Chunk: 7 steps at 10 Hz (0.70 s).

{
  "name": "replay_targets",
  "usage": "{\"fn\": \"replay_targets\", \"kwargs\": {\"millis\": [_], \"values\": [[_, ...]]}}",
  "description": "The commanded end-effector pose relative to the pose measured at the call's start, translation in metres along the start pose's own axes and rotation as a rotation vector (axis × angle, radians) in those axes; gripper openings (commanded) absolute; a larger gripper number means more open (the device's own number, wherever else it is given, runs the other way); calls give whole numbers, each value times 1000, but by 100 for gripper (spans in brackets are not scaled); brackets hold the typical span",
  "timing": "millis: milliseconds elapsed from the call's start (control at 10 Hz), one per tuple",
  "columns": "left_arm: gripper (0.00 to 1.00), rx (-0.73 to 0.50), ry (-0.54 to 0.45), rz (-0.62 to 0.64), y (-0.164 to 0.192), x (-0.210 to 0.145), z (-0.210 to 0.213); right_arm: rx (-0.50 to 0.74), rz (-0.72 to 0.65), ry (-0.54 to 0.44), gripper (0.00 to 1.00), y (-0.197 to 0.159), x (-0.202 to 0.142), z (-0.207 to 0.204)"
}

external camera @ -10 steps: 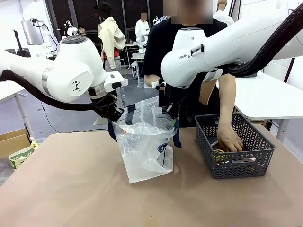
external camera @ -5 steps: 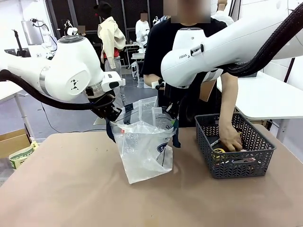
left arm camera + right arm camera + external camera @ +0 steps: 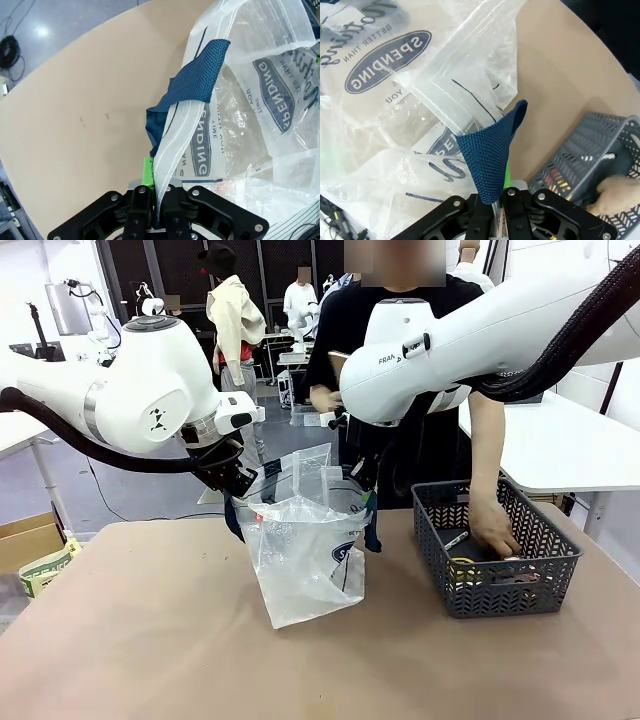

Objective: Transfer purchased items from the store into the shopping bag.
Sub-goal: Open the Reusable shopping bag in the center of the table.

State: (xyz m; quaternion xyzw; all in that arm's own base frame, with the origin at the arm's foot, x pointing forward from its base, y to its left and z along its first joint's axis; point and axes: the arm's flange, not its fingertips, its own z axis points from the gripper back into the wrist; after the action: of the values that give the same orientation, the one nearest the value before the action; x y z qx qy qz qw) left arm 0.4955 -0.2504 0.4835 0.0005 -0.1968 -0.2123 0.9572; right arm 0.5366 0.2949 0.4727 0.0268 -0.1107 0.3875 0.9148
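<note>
**Both grippers clamped on bag, person's hand in basket**

My left gripper (image 3: 156,186) is fully closed, pinching the shopping bag (image 3: 305,560) at its rim, where thin plastic and a navy strap (image 3: 192,75) run down between the green pads. My right gripper (image 3: 498,200) is also clamped tight, on the other navy strap (image 3: 490,150) at the opposite side of the rim. The bag stands on the tan table (image 3: 150,640) between the two grippers, mouth pulled open upward, logo facing me. The dark grey basket (image 3: 500,590) sits near the bag on my right, not touching it. The person's hand (image 3: 495,530) is down inside the basket. The purchased items (image 3: 462,566) lie on the basket floor beside that hand, and I see yellow and red there. I cannot tell what is inside the bag.
</note>
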Motion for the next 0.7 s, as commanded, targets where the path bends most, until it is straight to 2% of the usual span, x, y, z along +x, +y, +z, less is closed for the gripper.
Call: {"fn": "replay_targets", "kwargs": {"millis": [0,600], "values": [[0,-1,-2,-1,-1,0,0,0,0,1,0,0,-1,-1],[0,-1,-2,-1,-1,0,0,0,0,1,0,0,-1,-1]]}}
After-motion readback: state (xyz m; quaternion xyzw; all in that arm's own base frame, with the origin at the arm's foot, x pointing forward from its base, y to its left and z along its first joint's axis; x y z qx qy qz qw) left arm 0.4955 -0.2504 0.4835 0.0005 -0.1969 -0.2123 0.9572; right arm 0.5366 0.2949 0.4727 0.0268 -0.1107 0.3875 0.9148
